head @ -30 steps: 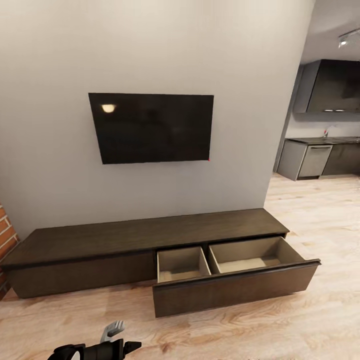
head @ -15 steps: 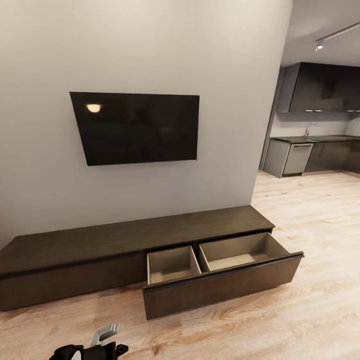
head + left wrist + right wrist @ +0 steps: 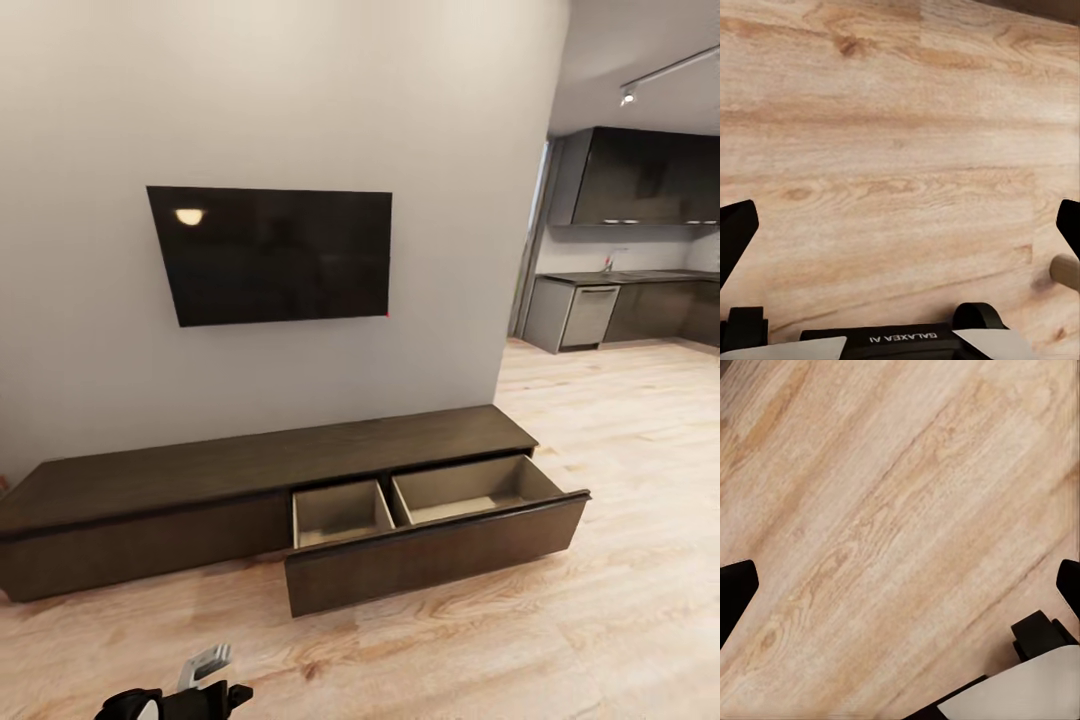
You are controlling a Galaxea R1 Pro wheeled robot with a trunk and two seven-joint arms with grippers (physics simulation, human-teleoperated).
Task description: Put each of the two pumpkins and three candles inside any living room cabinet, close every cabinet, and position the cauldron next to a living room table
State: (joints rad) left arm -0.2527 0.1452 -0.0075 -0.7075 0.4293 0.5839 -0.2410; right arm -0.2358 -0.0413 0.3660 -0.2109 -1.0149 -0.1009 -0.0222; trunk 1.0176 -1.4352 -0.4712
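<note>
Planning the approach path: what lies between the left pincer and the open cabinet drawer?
Only bare wooden floor, in the head view, between left pincer and open drawer.

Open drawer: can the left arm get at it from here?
Probably not yet. The left gripper hangs open over bare floor, well short of the drawer. Nothing blocks the way; the robot likely just needs to roll closer.
</note>
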